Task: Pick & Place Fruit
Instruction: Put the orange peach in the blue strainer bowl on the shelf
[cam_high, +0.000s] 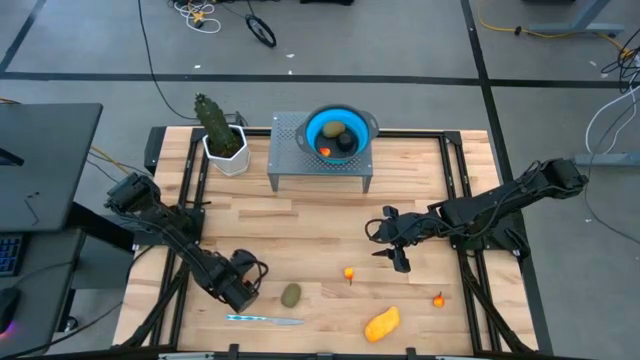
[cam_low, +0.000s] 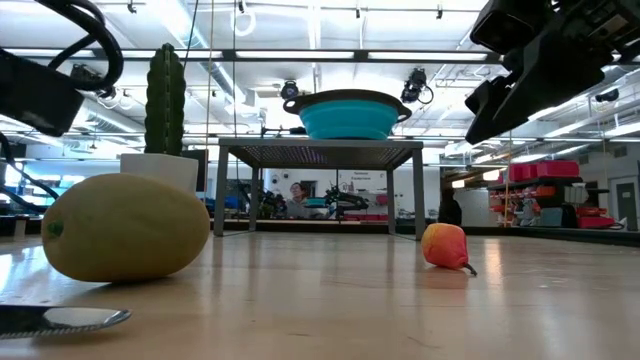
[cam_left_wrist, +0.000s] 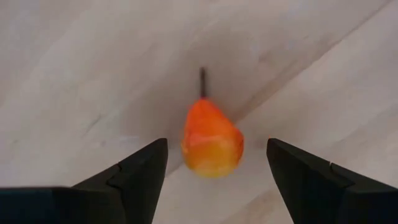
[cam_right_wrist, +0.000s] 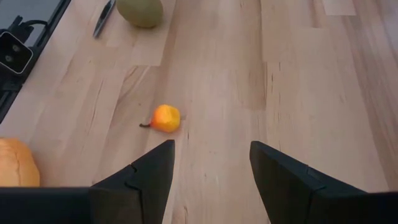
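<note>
Down at the front of the worktop (cam_high: 300, 215), well away from the blue bowl (cam_high: 312, 127), the left gripper (cam_high: 243, 287) hangs over a small orange-red piece (cam_left_wrist: 212, 139) with a dark stem. Its jaws are apart, one on each side of the piece and touching neither flank. The high view does not show this piece under the arm.

The bowl sits on a grey perforated stand (cam_high: 290, 160) at the back edge. It holds an olive-green oval (cam_high: 333, 131), a near-black ball (cam_high: 346, 143) and an orange-red bit (cam_high: 323, 151).

The right gripper (cam_high: 398, 258) hangs above bare wood, forward of the bowl and a little to its right, jaws apart and empty. Just ahead of it, farther still from the bowl, lies another orange-red bit (cam_high: 348, 272).

A second olive-green oval (cam_high: 291, 294) rests beside the left gripper. The yellow-orange oblong (cam_high: 382, 322) lies near the front edge, opposite the bowl. One more orange-red bit (cam_high: 438, 298) lies to the right of it.

A silver-and-blue knife (cam_high: 264, 320) lies flat by the front edge, and a cactus in a white pot (cam_high: 222, 140) stands just left of the bowl's stand.
</note>
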